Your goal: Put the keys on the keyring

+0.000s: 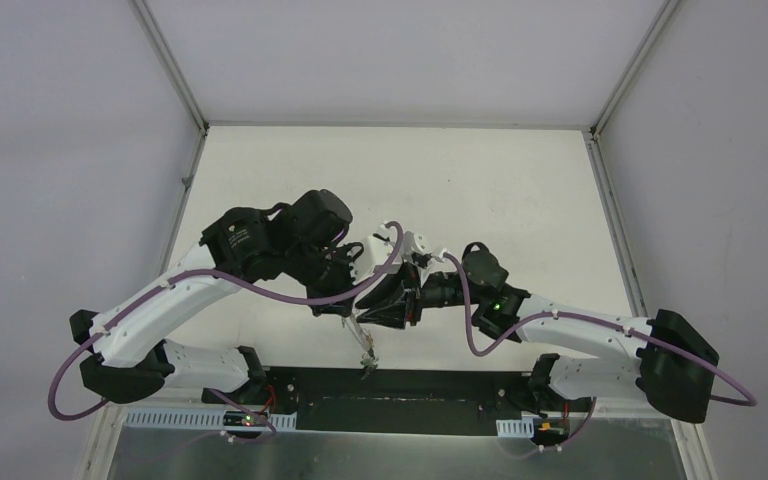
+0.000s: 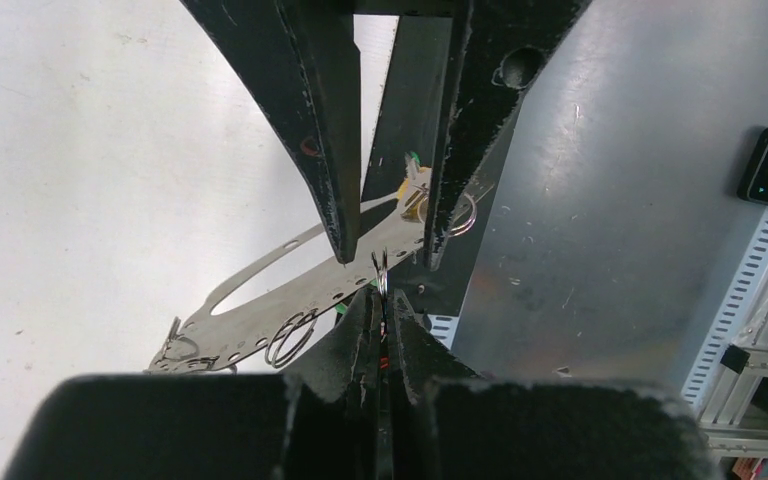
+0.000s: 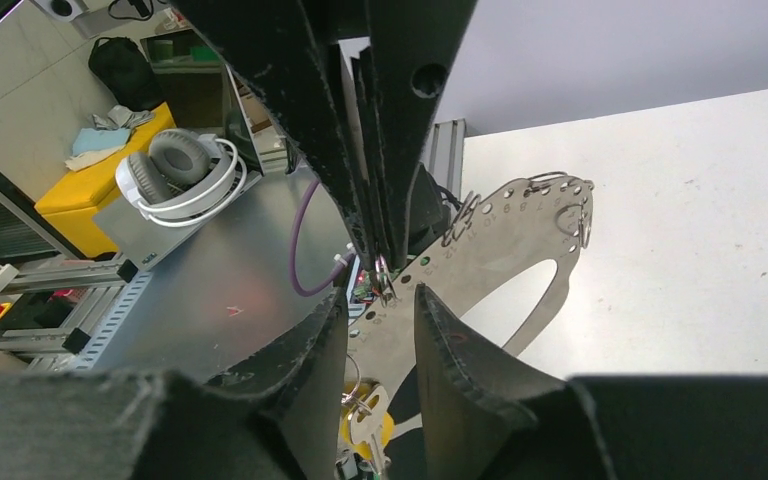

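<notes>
Both arms meet above the middle of the white table point(image 1: 500, 190), with their grippers pointing at each other. The keyring point(image 3: 490, 250) is in the air between them. It looks here like a flat grey metal plate, with a long oval opening and a row of small holes along its border. Its lower end hangs down toward the near edge of the table.

The left gripper point(image 2: 384, 300) is fully closed, and its fingertips pinch a small wire ring at the edge of the keyring. Some small wire rings point(image 2: 290, 340) hang from the holes of the plate.

The right gripper point(image 3: 380, 300) has its jaws partly apart, and the plate lies across the gap between the two fingers. I cannot tell if the tips touch the metal, and nothing looks clamped.

One key with a yellow head point(image 2: 410, 195) hangs on the plate, just beside one finger of the right gripper (in the right wrist view it shows low down, between that gripper's own fingers). A tiny green piece point(image 2: 412, 157) sits just above the yellow head, too small to tell more.
</notes>
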